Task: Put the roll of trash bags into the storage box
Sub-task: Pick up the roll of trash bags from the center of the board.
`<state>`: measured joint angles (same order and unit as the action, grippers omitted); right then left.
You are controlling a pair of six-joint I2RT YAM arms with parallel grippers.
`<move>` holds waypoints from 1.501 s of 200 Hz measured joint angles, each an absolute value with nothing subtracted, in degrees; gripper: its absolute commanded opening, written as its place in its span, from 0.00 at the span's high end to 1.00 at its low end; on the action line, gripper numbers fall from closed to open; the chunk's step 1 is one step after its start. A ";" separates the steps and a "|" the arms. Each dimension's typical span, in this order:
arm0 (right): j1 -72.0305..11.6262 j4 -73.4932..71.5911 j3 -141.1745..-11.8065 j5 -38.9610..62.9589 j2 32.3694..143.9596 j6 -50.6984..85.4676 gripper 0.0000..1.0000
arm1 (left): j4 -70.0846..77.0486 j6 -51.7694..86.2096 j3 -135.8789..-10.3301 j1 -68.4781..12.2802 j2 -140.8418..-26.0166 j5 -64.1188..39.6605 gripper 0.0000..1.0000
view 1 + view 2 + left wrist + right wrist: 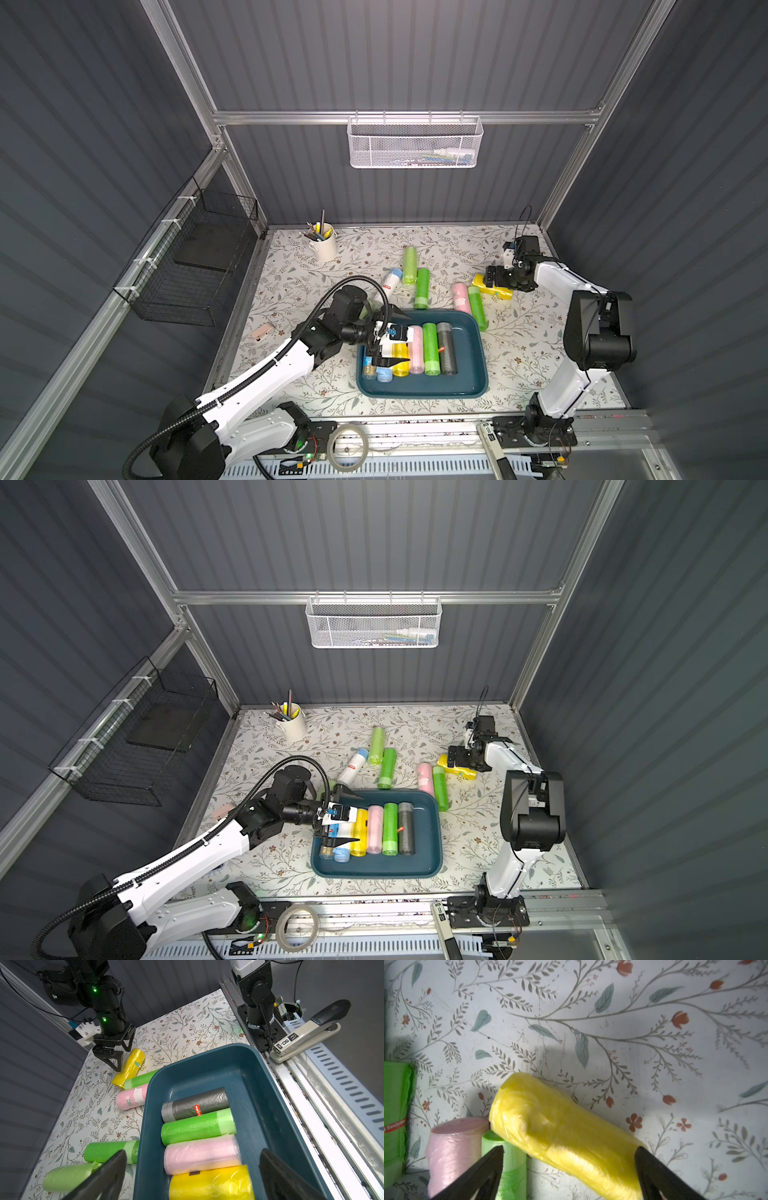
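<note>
1. Step in hand: picking up the next roll. The right gripper (569,1153) hangs over a loose yellow roll of trash bags (564,1136) with its jaws spread wide, one on each side, and nothing clasped yet.
2. That roll lies on the floral tabletop (612,1022), outside the storage box (469,374) and off its far right corner. One end rests against a pink roll (452,1147) and a green roll (510,1159) (both also outside the box).
3. The left gripper (193,1155) hovers over the box's left end, jaws wide and empty, above the row of stowed rolls (199,1126).
4. Inside the box, bare floor shows to the right of the grey roll (195,1104), which ends that row.
5. Next move, as I judge it:
   - The yellow roll sits skewed to the jaws, so turn the wrist to square them across its girth.
   - Lower, close firmly (the film looks slippery), and lift clear of the neighbouring rolls and the rim.
   - Set the roll down on that bare floor.
</note>
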<state>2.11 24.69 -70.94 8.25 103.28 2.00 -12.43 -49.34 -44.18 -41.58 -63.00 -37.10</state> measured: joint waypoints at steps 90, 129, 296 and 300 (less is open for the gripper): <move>2.11 26.87 -69.04 11.42 104.29 4.67 0.04 | -13.41 -49.36 -44.18 -41.58 -63.02 -37.12 0.00; 2.09 28.40 -65.89 11.14 102.02 6.39 0.09 | -13.98 -49.34 -44.18 -41.58 -63.02 -37.32 0.00; 1.23 34.76 -73.34 6.92 108.62 8.01 0.33 | -14.13 -49.32 -44.18 -41.58 -63.02 -37.74 0.00; 1.17 34.92 -73.49 6.81 108.75 7.90 0.33 | -14.13 -49.32 -44.18 -41.58 -63.02 -37.74 0.00</move>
